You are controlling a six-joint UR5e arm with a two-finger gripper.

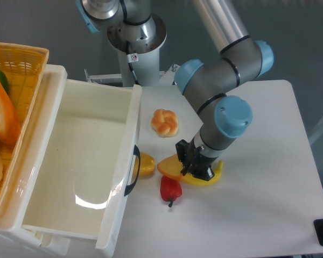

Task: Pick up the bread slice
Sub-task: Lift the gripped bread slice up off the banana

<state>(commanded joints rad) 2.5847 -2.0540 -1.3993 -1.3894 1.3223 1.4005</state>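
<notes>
Your end effector (189, 165) sits just right of the frame's center, its dark fingers clamped on the bread slice (170, 167). The slice juts out to the left of the fingers, tilted, with its golden face turned up and left; whether its low edge touches the counter (269, 161) you cannot tell from this view. Directly under and to the right of the fingers lies a yellow banana (207, 176), partly covered by the wrist. A red pepper (170, 188) lies just below the slice, close to it, with its stem pointing toward the bottom of the frame. To the left of the slice, a small rounded yellow item (145, 164) rests against the black handle (133, 169) of the white bin (54, 161), apart from the slice. Above the slice, near the middle of the frame, the braided bun (164, 122) lies alone on the counter. At the far left edge you see a woven yellow basket (27, 59) holding orange and pale food pieces. The arm's base (137, 40) stands at top center.
</notes>
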